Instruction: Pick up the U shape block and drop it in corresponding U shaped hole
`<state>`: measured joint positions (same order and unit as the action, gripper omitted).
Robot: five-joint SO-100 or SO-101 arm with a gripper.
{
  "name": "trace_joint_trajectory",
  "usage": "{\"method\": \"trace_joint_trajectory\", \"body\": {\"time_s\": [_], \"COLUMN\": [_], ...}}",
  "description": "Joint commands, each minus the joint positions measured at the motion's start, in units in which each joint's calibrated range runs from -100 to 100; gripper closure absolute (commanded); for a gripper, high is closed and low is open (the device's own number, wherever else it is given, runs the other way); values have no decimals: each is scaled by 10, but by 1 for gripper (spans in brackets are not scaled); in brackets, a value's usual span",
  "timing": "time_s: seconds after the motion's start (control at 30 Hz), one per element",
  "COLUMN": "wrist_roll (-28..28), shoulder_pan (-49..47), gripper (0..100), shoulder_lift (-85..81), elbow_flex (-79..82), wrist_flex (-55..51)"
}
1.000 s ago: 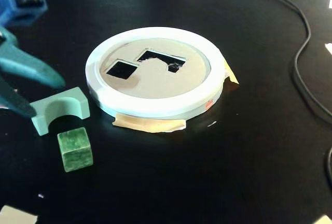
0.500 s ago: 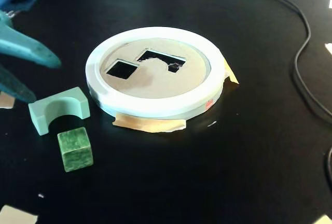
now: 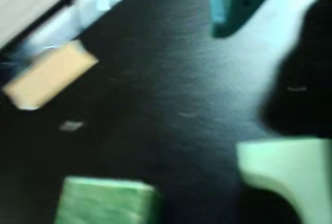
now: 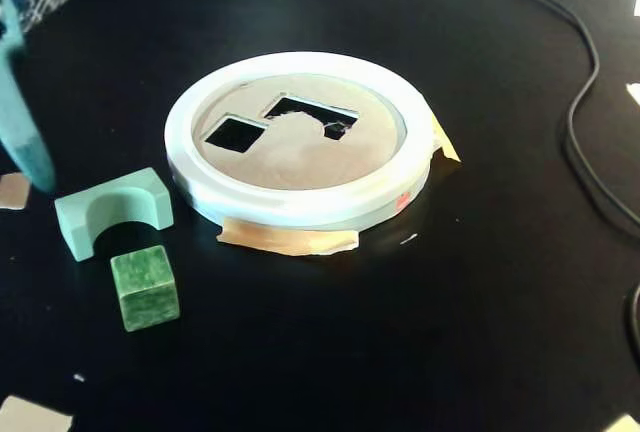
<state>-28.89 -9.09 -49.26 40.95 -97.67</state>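
The U shape block [image 4: 112,212] is pale mint green and lies on the black table, left of the white-rimmed tan disc [image 4: 300,202]. The U shaped hole [image 4: 310,115] is a dark cutout in that disc, beside a smaller square cutout [image 4: 234,134]. One teal finger [image 4: 22,122] of my gripper hangs at the left edge, its tip just up and left of the block and not touching it. The blurred wrist view shows the gripper [image 3: 166,11] open with bare table between its jaws. There the block [image 3: 290,172] sits at the lower right.
A darker marbled green cube [image 4: 146,287] stands in front of the block, also seen as the cube [image 3: 104,200] in the wrist view. Tan tape scraps [image 4: 12,190] lie near the finger. A black cable [image 4: 585,122] runs along the right side.
The gripper has swung up and left, away from the U shape block; only one finger now shows in the fixed view. The block and the cube have not moved.
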Motion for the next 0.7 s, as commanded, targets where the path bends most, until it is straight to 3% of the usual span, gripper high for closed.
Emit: {"method": "trace_joint_trajectory", "body": {"time_s": [0.0,0.03,0.13,0.27,0.47,0.67], "wrist_roll": [-135,-174,-212,-215,-214,-189], "shoulder_pan": [-271,-344,-415,-425,-425,-422], "gripper": [4,4,4,4,4,4], "shoulder_lift": [6,15,17,17,17,35], "elbow_flex": [-72,-68,-53,28,146,167], "wrist_flex": [-23,-23,-23,-23,121,239]}}
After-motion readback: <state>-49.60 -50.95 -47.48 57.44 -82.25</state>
